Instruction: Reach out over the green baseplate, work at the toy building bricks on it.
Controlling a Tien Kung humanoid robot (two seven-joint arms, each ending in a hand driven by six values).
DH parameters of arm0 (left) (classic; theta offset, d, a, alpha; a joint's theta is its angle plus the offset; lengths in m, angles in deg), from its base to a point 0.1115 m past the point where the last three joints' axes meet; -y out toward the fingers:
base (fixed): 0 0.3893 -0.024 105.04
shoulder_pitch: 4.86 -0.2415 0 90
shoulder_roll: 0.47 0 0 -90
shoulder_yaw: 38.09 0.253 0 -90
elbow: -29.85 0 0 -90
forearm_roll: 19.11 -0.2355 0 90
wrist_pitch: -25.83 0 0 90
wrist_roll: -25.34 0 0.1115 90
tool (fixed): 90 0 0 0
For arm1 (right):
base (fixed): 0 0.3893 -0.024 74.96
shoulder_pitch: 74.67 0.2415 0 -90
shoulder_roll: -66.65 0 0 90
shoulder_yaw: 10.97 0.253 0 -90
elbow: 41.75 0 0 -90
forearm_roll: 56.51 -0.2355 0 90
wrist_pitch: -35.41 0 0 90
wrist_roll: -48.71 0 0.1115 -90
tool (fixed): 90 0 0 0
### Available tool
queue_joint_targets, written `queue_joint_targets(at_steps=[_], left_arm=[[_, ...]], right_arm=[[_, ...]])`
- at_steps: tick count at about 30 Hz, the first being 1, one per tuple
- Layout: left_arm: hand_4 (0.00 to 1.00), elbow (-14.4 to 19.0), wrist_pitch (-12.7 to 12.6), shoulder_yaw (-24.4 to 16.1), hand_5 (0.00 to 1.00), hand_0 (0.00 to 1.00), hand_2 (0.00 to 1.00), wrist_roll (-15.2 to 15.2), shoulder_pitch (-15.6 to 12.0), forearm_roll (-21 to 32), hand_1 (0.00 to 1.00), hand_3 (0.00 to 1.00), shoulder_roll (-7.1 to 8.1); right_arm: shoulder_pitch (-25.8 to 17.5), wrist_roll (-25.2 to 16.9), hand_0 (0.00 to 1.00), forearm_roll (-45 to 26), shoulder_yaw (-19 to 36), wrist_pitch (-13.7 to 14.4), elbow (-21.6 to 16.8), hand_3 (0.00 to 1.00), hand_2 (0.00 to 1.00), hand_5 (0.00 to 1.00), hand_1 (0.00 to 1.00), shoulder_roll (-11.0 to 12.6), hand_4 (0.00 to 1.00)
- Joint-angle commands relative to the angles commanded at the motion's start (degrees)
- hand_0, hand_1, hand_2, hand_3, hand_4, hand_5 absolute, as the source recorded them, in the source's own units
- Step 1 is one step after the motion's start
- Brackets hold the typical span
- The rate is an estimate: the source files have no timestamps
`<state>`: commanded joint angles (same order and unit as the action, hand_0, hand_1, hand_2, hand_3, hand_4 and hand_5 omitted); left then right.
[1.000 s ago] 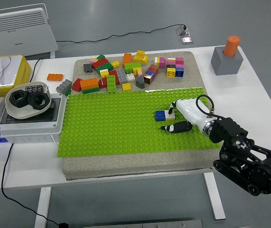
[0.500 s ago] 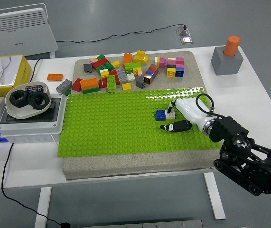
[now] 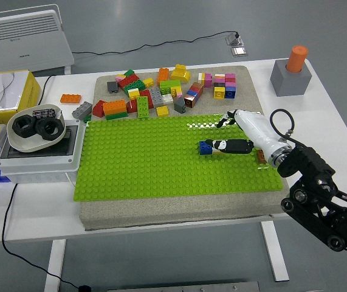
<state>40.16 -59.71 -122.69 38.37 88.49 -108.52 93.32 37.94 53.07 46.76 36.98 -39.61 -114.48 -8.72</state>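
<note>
Hand (image 3: 246,131) has shifted up and right since a second ago; I see the right arm reaching in from the lower right. Fingers (image 3: 234,146) spread, holding nothing, one dark tip raised above the blue brick (image 3: 206,148) on the green baseplate (image 3: 137,158). No legible writing. Loose bricks (image 3: 161,91) piled beyond the baseplate.

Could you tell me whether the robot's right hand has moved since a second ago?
Yes. The right hand has shifted up the picture, toward the far edge of the baseplate, with one finger now held above the blue brick.
</note>
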Motion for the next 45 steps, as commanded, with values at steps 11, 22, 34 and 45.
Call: queue_joint_targets(at_steps=[11,22,34,45], left_arm=[[0.711,0.0,0.63,0.81,0.869,0.749,0.629,0.31,-0.23,0.81,0.594,0.708,0.17],[0.713,0.0,1.05,0.22,0.872,0.751,0.631,0.78,-0.32,-0.72,0.595,0.711,0.26],[0.715,0.0,0.56,-0.43,0.865,0.751,0.637,0.57,-0.5,-1.39,0.595,0.715,-0.23],[0.716,0.0,0.6,-0.24,0.864,0.753,0.653,0.51,-0.25,-1.56,0.603,0.724,-0.65]], right_arm=[[-10.41,-16.39,0.627,-22.83,8.36,7.19,-1.14,0.621,0.622,0.371,0.538,0.1,0.742],[-9.95,-19.43,0.617,-37.34,6.91,7.44,-0.65,0.598,0.608,0.346,0.519,-0.14,0.737],[-10.02,-20.96,0.608,-39.67,7.71,7.68,-0.63,0.592,0.6,0.335,0.507,-0.17,0.732],[-9.85,-21.67,0.604,-40.14,8.47,7.76,-0.64,0.568,0.594,0.328,0.495,0.05,0.728]])
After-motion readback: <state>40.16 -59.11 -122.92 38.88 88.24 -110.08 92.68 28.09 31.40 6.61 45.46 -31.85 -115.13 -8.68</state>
